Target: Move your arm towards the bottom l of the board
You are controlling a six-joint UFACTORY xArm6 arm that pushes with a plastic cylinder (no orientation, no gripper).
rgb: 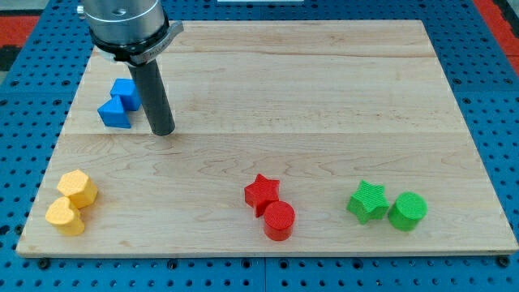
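Observation:
My tip (163, 130) rests on the wooden board (324, 97) in its upper left part. Two blue blocks sit just left of the rod: a blue cube (126, 92) and a blue triangular block (113, 113), touching each other. The tip is a short way right of the triangular block, apart from it. At the bottom left are a yellow hexagonal block (78, 188) and a yellow heart-like block (65, 216), touching each other, well below and left of the tip.
A red star (262, 192) and a red cylinder (279, 221) sit at bottom centre. A green star (367, 201) and a green cylinder (407, 211) sit at bottom right. The board lies on a blue pegboard table (24, 105).

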